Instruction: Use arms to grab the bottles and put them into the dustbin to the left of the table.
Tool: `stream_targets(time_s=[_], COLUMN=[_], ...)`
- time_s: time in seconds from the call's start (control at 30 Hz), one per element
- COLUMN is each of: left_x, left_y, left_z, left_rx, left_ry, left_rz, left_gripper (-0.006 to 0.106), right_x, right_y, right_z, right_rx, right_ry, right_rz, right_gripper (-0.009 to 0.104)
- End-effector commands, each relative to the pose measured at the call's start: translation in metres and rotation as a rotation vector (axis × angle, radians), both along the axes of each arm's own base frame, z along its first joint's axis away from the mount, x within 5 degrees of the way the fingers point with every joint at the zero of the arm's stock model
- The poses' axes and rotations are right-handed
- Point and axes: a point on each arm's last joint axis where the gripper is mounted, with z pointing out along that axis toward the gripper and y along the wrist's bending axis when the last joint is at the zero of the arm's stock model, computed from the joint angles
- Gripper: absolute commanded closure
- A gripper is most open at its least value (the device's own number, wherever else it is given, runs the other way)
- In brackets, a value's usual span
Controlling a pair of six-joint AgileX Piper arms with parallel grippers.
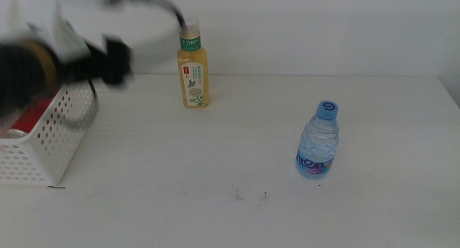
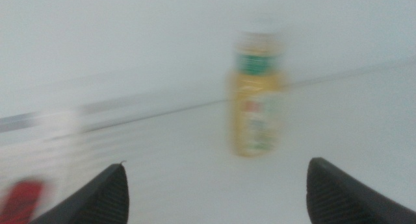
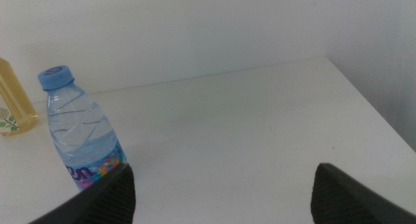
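The yellow tea bottle stands upright at the back of the table, and it shows blurred in the left wrist view. Further right stands the clear water bottle, upright with a blue cap, also seen in the right wrist view. The white dustbin is at the left with the red can inside it. My left gripper hovers, motion-blurred, over the dustbin's far corner, open and empty. Out of the middle view, my right gripper is open and empty, with the water bottle to one side ahead of it.
Some tiny dark specks lie near the table's front. The table's right edge runs close to the right arm. A white wall rises behind the table.
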Motion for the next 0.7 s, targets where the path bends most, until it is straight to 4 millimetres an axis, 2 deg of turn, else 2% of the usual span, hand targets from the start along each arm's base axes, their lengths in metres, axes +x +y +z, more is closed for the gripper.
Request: stream_targets(time_s=[0.0,0.23,0.37,0.5,0.67], left_x=[-0.025,-0.051,-0.062,-0.074,-0.075], left_y=[-0.016,-0.011,0.003,0.012,0.013], left_z=[-0.021,-0.081,-0.105,-0.111,-0.111], left_rx=[-0.02,-0.159,-0.298,-0.408,-0.41], left_ry=[-0.063,0.009,-0.102,-0.237,-0.252], left_rz=[-0.186,-0.342,-0.346,-0.299,-0.291], left_gripper=[0.007,0.007,0.007,0.007,0.007], right_x=[0.0,0.0,0.0,0.0,0.0], right_y=[-0.001,-0.001,-0.001,-0.001,-0.001], right_z=[0.0,0.0,0.0,0.0,0.0], right_rx=[-0.015,-0.015,-0.015,-0.015,-0.015], right_ry=[-0.011,-0.011,-0.011,-0.011,-0.011], right_rz=[-0.006,-0.006,-0.006,-0.006,-0.006], right_gripper=[0.005,0.005,0.005,0.005,0.005])
